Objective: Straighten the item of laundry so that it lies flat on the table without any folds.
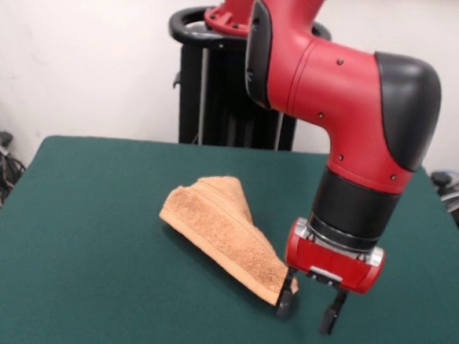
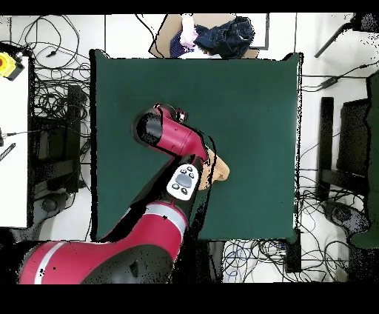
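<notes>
The light orange towel (image 1: pixel 224 227) lies folded into a thick wedge near the middle of the dark green table (image 1: pixel 93 210), running from the centre toward the near right. My gripper (image 1: pixel 308 303) points down at the towel's near right corner. It is open, with the left fingertip (image 1: pixel 285 299) against that corner and nothing between the fingers. In the overhead view the arm (image 2: pixel 174 141) covers most of the towel (image 2: pixel 217 169), so only a small orange patch shows on the table (image 2: pixel 252 96). The gripper is hidden under the arm there.
The black pedestal (image 1: pixel 220 85) stands at the table's far edge. A cardboard box with dark clothes (image 2: pixel 215 33) sits beyond the table's edge in the overhead view. Cables (image 2: pixel 52 89) lie on the floor around the table.
</notes>
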{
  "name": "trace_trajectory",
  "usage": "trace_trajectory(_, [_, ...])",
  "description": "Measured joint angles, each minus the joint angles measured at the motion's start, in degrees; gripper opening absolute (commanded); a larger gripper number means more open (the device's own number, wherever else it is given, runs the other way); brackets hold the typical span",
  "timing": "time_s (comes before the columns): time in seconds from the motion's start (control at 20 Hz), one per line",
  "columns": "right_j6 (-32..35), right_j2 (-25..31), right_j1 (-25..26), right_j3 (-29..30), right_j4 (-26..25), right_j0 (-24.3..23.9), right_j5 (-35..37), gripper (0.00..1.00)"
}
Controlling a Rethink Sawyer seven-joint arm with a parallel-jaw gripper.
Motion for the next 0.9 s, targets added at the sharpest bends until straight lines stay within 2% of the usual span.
trace_trajectory(0.9, [2.3, -1.2, 0.9, 0.9, 0.3, 1.1, 0.7, 1.00])
